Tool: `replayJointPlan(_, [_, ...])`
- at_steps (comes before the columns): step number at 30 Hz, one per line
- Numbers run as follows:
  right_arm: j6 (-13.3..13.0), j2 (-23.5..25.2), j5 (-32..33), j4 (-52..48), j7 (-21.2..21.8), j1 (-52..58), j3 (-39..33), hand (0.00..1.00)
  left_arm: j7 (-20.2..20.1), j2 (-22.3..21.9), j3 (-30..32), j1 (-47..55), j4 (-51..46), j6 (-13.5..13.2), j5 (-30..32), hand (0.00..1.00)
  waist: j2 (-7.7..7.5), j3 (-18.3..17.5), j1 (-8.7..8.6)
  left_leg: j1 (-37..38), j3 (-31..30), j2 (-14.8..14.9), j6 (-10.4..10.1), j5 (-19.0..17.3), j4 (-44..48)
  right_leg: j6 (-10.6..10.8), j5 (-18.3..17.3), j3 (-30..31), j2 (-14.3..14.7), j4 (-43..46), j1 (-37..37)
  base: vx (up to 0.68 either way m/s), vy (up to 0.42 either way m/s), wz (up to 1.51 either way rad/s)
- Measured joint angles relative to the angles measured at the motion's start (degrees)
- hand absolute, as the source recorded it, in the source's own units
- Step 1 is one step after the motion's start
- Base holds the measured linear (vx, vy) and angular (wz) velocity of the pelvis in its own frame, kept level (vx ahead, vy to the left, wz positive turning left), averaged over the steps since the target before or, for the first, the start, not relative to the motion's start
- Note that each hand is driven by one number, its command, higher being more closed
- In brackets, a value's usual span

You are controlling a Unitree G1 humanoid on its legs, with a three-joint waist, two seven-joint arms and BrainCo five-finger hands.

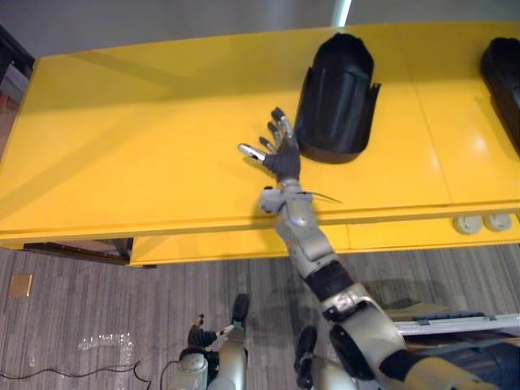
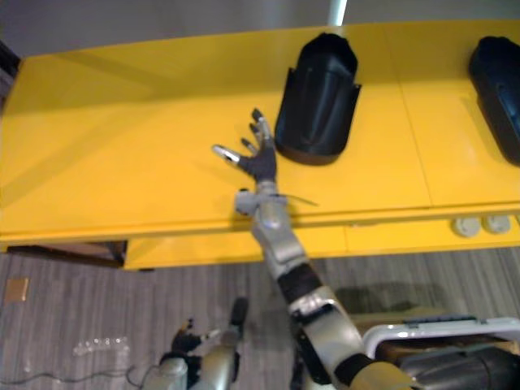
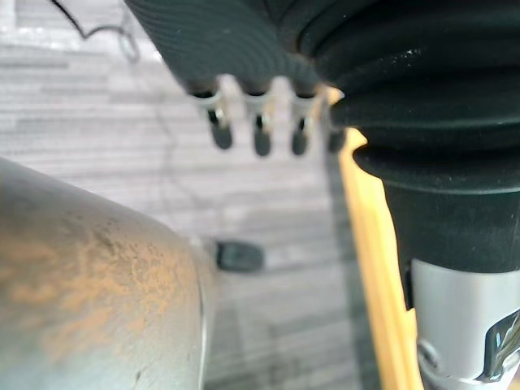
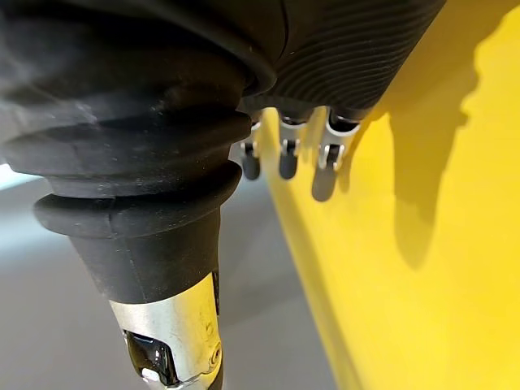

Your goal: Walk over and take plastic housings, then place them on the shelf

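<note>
- The left hand [image 1: 203, 335] is hanging low near the floor, fingers relaxed and empty.
- The right hand [image 1: 281, 151] is reaching across the yellow table [image 1: 122, 146], fingers splayed, gripping nothing.
- The plastic housing [image 1: 337, 93] is lying just beside those fingertips; the hand probably needs shifting right before closing.

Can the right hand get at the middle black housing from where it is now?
Probably yes. The right hand is open over the yellow table, fingers spread, right beside the black housing's near left edge. Nothing lies between them. Whether they touch yet, I cannot tell.
</note>
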Motion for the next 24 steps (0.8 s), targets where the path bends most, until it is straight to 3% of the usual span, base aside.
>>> replayJointPlan(6, [-1.0, 0.1, -0.8, -2.7, -0.9, 3.6, 0.1, 0.0, 0.1, 0.3, -1.4, -0.2, 0.3, 0.5, 0.0, 0.0, -0.16, 0.1, -0.16, 0.7, 0.7, 0.0, 0.0, 0.0, 0.0, 0.2, -0.3, 0.6, -0.2, 0.6, 0.1, -0.01, -0.006, -0.04])
replayJointPlan(10, [-1.2, 0.2, -0.7, -4.7, -0.9, 5.3, 0.4, 0.0, 0.4, 0.9, -1.5, -0.3, 0.9, 0.5, 0.0, 0.0, -0.83, 0.4, -1.42, 0.8, 0.8, 0.0, 0.0, 0.0, 0.0, 0.3, -0.5, 0.6, -0.4, 0.9, 0.0, 0.0, 0.0, 0.0])
replayJointPlan(24, [-2.0, 0.6, 0.3, -8.4, 0.4, 8.7, 1.4, 0.0, 0.4, 1.3, -1.6, -0.5, 1.1, 0.5, 0.4, 0.0, -1.5, 0.6, -1.85, 1.0, 1.2, -0.1, 0.2, -0.2, 0.0, 0.4, -0.4, 1.0, -0.6, 0.7, 0.0, 0.0, 0.0, -0.01])
